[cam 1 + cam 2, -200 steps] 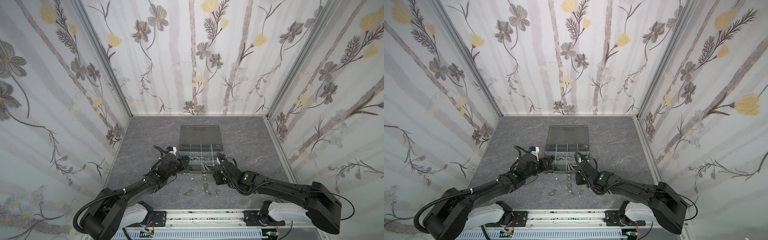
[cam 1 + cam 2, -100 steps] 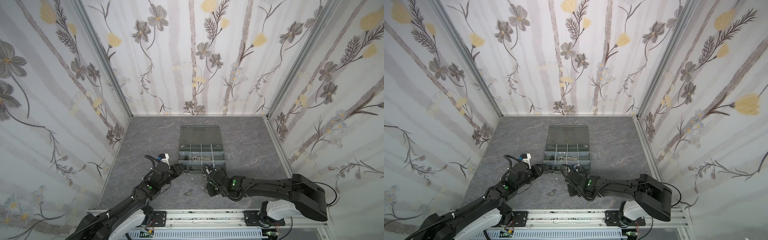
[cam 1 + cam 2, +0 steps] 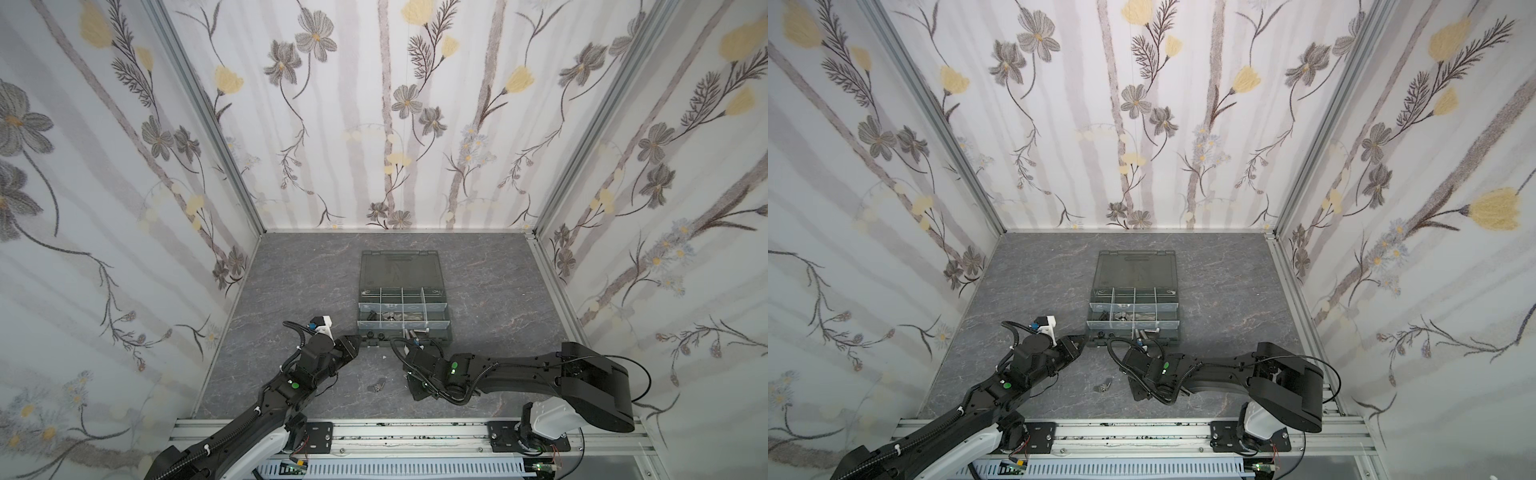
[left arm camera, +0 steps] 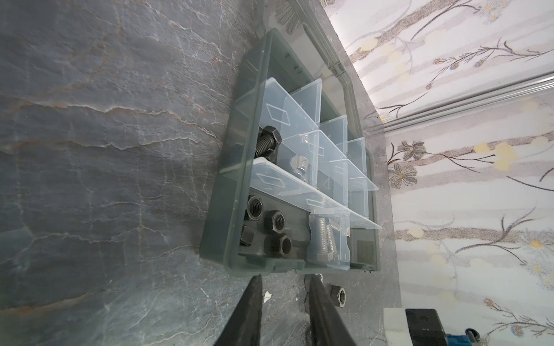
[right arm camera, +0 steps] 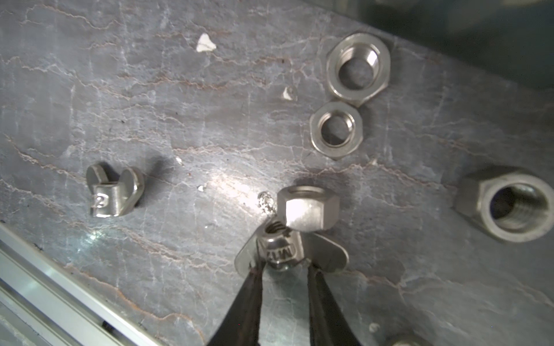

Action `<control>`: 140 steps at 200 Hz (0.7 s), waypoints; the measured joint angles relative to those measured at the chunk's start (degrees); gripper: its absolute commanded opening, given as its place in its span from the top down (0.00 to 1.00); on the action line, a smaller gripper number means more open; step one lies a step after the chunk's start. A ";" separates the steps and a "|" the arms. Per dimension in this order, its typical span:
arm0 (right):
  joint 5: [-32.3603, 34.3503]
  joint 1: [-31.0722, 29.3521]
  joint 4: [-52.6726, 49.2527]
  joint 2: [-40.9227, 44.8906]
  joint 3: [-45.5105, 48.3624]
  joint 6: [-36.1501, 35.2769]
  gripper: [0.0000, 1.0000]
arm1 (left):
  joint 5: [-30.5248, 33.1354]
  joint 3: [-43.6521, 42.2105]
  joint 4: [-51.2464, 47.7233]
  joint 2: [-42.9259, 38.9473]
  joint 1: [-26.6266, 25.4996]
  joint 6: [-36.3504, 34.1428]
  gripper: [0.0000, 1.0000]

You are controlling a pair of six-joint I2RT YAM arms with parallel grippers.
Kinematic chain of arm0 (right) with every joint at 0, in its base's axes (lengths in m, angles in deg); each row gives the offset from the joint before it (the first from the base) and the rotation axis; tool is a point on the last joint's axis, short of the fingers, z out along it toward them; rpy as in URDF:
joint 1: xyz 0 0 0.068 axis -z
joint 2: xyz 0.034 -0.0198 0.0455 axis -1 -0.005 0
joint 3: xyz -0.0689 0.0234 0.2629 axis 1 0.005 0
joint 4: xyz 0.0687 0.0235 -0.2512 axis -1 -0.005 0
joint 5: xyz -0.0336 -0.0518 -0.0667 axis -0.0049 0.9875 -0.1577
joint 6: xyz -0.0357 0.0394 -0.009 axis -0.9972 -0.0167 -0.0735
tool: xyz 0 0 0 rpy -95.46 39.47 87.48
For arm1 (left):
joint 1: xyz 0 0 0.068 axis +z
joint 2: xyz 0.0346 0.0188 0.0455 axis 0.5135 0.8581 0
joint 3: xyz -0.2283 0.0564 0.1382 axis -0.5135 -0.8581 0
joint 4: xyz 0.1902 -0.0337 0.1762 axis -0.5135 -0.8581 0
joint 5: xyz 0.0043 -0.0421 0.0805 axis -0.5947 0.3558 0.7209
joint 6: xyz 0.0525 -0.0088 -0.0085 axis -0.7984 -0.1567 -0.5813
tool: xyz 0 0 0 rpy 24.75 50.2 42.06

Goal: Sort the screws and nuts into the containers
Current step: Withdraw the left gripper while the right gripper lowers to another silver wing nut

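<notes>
**Sorting box** (image 3: pixel 440 340): dark grey, standing on the grey marbled table (image 3: pixel 291 286). Its smoky lid (image 3: pixel 401 268) lies open flat behind it in both top views. Pale dividers (image 4: pixel 278 185) split it into compartments.

**Contents, left wrist view:**
- black nuts (image 4: pixel 271 229) in the near corner compartment
- silver screws (image 4: pixel 322 239) in the compartment beside that
- black screws (image 4: pixel 266 140) in the corner compartment of the next row
- a silver piece next to the black screws, kind unclear

**Loose on the table before the box, right wrist view:**
- two flat silver nuts (image 5: pixel 358 72), just beside each other
- a larger grey nut (image 5: pixel 509 206), apart from them
- an upright silver nut (image 5: pixel 308 211), standing on edge and touching the first wing nut (image 5: pixel 280 250)
- the second wing nut (image 5: pixel 115 191), well apart and alone, also seen in both top views (image 3: pixel 378 386)
- a few white chips (image 5: pixel 205 43)

**Left pincer** (image 4: pixel 284 274): low at the box's front left corner, outside the wall. Its jaws are a little apart with nothing between them.

**Right pincer** (image 5: pixel 283 268): down at the table. Its jaws are a little apart, with the tips on either side of the first wing nut's barrel. Whether they actually pinch it cannot be told
</notes>
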 measured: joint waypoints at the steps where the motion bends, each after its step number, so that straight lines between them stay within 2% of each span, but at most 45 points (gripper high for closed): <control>1: 0.02 0.00 0.00 -0.04 -0.02 0.00 0.71 | 0.00 0.00 0.00 0.00 0.00 0.00 0.70; 35: 0.20 -0.33 -1.16 -0.76 -2.69 -0.37 0.71 | 0.17 -0.13 0.02 -0.17 0.00 0.13 0.70; 61: 0.52 -0.37 -1.95 -0.20 -2.73 -0.37 0.65 | 0.17 -0.52 0.00 -0.37 0.00 0.13 0.70; 140: 0.98 -0.37 -2.14 -2.05 -4.66 0.72 0.64 | 0.35 -1.38 0.00 -2.01 0.00 0.37 0.70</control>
